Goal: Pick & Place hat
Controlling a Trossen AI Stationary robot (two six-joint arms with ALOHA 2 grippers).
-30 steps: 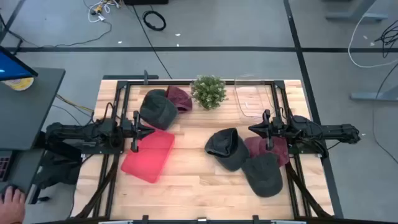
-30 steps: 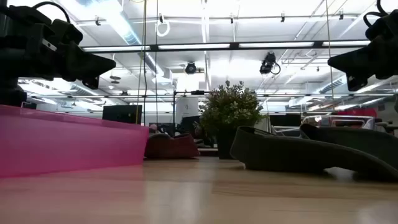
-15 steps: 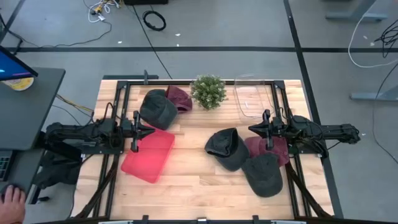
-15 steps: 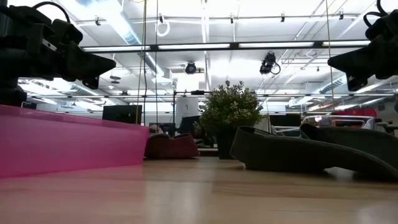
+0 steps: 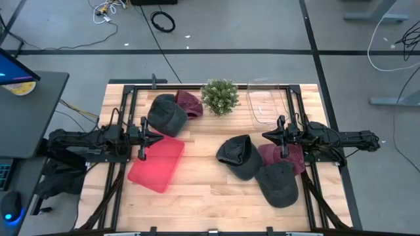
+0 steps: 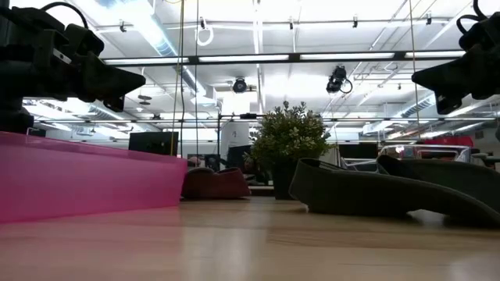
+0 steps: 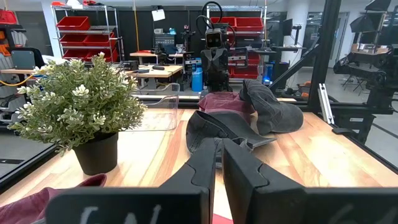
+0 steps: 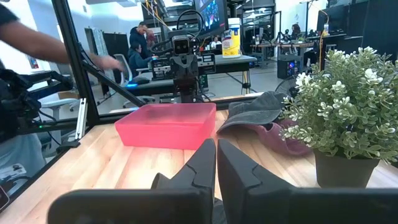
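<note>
Several hats lie on the wooden table. A dark grey hat (image 5: 167,115) and a maroon hat (image 5: 191,103) rest at the far left. Two dark grey hats (image 5: 239,157) (image 5: 278,184) and a maroon hat (image 5: 289,156) lie in an overlapping pile at the right. My left gripper (image 5: 157,136) hovers shut over the far edge of a pink bin (image 5: 157,164), pointing toward the table's middle. My right gripper (image 5: 265,136) hovers shut above the right-hand pile, facing the left one. Each wrist view shows shut, bare fingers (image 7: 217,146) (image 8: 216,146).
A potted plant (image 5: 220,96) stands at the far middle, with a clear plastic container (image 5: 266,105) to its right. Black frame rails (image 5: 122,118) run along both sides of the table. Bare wood lies between the bin and the pile. A person's arm (image 8: 37,40) shows beyond the table.
Both arms have kept still. A person's hand at the desk left of the table has drawn out of the high view.
</note>
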